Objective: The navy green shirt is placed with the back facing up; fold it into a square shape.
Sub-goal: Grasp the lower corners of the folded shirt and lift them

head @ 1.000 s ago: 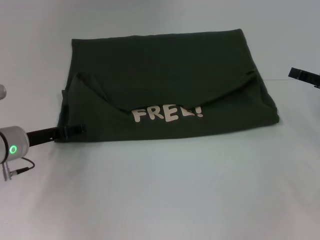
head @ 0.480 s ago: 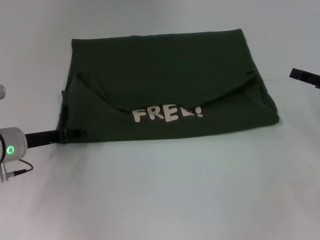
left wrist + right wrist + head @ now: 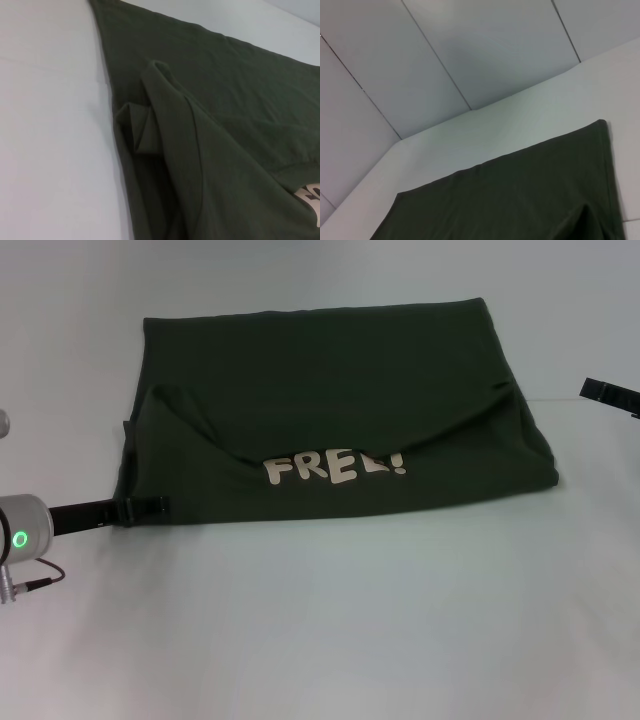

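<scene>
One fold looks done: the navy green shirt [image 3: 335,410] lies across the middle of the counter [image 3: 330,630] as a wide rectangle, lettering peeking out, so narrowing it to a square remains. The left gripper [image 3: 148,506] sits at its near-left corner; whether it pinches cloth I cannot tell. The right gripper [image 3: 608,393] hangs off to the right, its opening unreadable. Only the left wrist view shows the bunched, tucked sleeve [image 3: 142,131] at that edge.

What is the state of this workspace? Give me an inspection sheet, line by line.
Surface: white table, bare around the garment.
Job's things: navy green shirt partly folded, cream "FREE!" lettering showing near the front edge.
Clutter: nothing seen.
Grippers: left gripper at the shirt's near left corner; right gripper off to the right, clear of the shirt.
Cables: thin cable under the left wrist.
Surroundings: pale panelled wall behind the table.
</scene>
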Robot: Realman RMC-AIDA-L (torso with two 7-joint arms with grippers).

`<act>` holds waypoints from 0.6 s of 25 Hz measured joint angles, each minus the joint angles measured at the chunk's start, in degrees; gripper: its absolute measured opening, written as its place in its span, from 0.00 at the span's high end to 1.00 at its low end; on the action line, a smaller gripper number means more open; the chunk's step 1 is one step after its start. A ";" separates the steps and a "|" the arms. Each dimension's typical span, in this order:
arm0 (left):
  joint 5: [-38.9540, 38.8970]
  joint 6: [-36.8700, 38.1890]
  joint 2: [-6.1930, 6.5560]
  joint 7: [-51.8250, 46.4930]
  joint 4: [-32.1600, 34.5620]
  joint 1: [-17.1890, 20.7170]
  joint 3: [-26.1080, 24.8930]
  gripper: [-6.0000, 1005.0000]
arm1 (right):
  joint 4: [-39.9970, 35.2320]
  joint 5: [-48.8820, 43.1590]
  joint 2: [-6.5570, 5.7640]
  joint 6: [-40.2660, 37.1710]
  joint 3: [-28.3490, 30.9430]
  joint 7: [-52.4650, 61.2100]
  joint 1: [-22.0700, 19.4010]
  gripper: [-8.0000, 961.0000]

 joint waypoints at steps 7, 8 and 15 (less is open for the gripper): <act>-0.07 -0.92 -0.04 -0.01 0.04 -0.05 0.12 0.34 | 0.00 0.00 0.12 0.00 0.00 -0.06 0.02 0.23; -0.09 -1.46 -0.08 -0.01 0.02 -0.07 0.16 0.35 | 0.00 0.00 0.15 0.00 0.00 -0.09 0.04 0.23; -0.10 -2.90 -0.31 0.05 -0.13 -0.13 0.22 0.60 | 0.00 0.00 0.27 0.00 0.00 -0.03 0.22 0.23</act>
